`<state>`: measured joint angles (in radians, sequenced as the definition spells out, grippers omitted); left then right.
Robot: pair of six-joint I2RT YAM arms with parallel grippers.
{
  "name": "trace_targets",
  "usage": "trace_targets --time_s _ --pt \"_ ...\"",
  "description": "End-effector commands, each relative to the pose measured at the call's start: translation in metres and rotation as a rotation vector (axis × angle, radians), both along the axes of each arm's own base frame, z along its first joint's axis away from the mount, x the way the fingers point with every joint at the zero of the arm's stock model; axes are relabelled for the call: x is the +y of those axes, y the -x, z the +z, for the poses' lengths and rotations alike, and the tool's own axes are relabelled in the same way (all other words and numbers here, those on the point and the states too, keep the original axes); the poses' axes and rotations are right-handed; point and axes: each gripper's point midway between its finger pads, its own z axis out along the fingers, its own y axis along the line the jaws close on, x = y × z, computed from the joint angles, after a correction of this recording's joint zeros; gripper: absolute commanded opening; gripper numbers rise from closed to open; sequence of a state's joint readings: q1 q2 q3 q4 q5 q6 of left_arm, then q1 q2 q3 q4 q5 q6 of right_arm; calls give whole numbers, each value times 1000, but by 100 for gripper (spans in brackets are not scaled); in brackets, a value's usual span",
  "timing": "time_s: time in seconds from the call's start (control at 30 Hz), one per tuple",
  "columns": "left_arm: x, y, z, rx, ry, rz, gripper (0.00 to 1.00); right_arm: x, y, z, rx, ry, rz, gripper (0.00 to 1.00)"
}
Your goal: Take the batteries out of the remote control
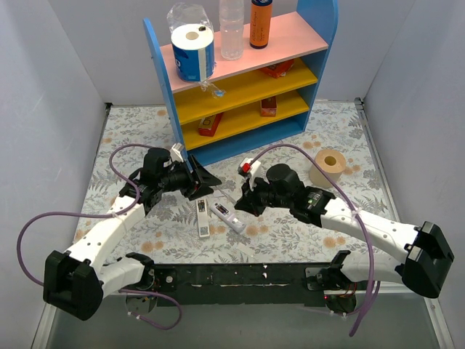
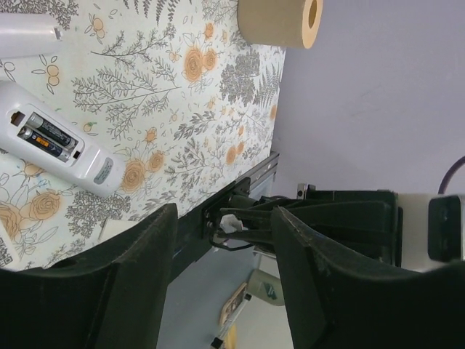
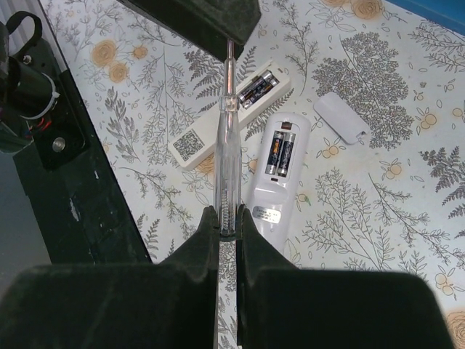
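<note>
On our left, the left gripper sits near the foot of the shelf, its jaws well apart with nothing between them. Beside it on the table we see two white remotes, both with their compartments uncovered: the left remote and the right remote. Each has its pair of batteries seated inside. A loose cover lies just beyond them. The right gripper is clamped tight on a thin clear stick. In the right wrist view, the stick reaches over the left remote toward the left gripper; we cannot tell whether its tip touches anything. Farther right sits a paper roll.
</note>
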<state>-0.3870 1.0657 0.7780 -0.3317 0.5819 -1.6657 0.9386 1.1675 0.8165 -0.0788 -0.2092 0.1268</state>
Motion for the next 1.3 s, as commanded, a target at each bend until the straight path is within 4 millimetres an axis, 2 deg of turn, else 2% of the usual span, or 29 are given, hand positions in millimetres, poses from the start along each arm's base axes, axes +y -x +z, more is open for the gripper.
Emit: trace_targets --time_s 0.0,0.03,0.13,0.17,0.23,0.3,0.37,0.63,0.83,0.97,1.0,1.1,1.17,1.2,1.23,1.27 --pt "-4 -11 -7 72 59 59 51 7 -11 16 -34 -13 -36 1" --pt "-5 -11 -8 86 67 64 48 8 -11 15 -29 -9 -32 1" --pt "-5 -12 -10 88 79 75 26 12 -15 7 2 15 -50 1" --pt "-5 -11 -14 107 74 79 13 13 -19 2 4 28 -70 1" --pt "-4 -11 -21 128 53 86 0 15 -23 0 3 24 -83 1" --pt "-2 -13 -30 143 32 95 0 15 -26 0 -3 25 -94 1" --pt "-2 -15 -29 138 32 101 0 15 -26 1 -10 22 -93 1" --pt "-5 -24 -4 83 102 138 0 3 -22 6 -59 6 -94 1" --pt "-6 -21 0 82 118 119 0 0 -9 5 -55 -28 -44 1" --pt "-4 -20 4 75 110 136 0 -1 -11 8 -53 -38 -67 1" --pt "-2 -21 5 72 108 144 0 -1 -11 8 -49 -39 -75 20" --pt "-1 -21 9 67 106 161 0 -1 -9 12 8 -69 -117 58" --pt "0 -23 14 60 123 178 0 -1 -5 17 100 -140 -181 66" --pt "2 -23 19 57 140 198 0 -1 -3 19 129 -172 -196 75" --pt "3 -25 22 50 149 213 0 2 -4 40 127 -273 -215 78" --pt "4 -26 26 46 155 224 0 -2 0 31 200 -311 -259 81"
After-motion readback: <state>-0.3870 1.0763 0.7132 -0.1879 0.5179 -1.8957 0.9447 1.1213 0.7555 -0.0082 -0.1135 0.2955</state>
